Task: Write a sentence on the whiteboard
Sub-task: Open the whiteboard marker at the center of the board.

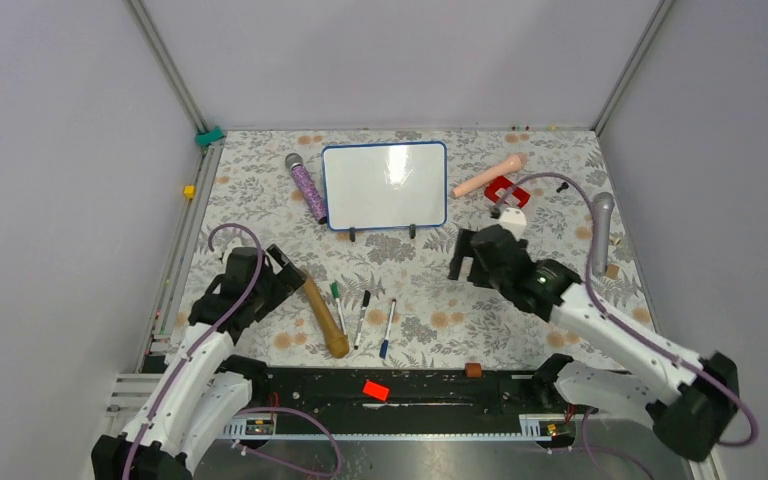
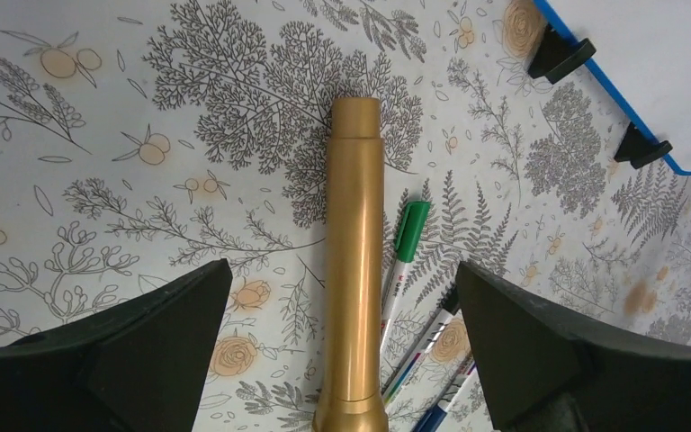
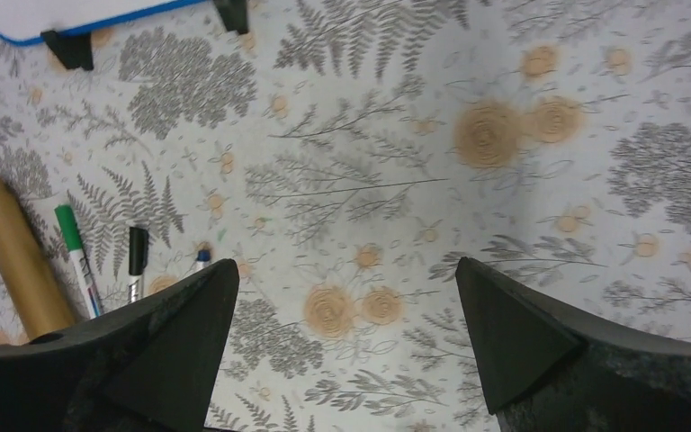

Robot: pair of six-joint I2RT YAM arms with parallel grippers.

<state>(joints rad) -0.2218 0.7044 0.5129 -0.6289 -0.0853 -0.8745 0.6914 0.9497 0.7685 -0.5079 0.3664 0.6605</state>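
A flower-patterned worktop (image 1: 430, 290) fills the walled cell, with two robot arms bolted at its near edge. The whiteboard (image 1: 385, 185) lies toward the far side, about midway across, with its two short black feet pointing back at the arms. Its glossy face shows only a glare of light and no writing, so no part of the sentence has been written.

The left fingers (image 2: 144, 333) are spread wide and hold nothing. They hover above a gold-coloured tube (image 2: 355, 261) lying on the cloth. The right fingers (image 3: 522, 342) are also wide and empty, over bare cloth near the board's front edge.

Just beside the tube lie three pens in a loose row: a green-capped marker (image 2: 409, 232), a black-capped marker (image 1: 362, 318) and a blue-tipped pen (image 1: 388, 328). All of them look capped and untouched.

By this view the whole job is still ahead: take a marker, uncap it, and write on the board.
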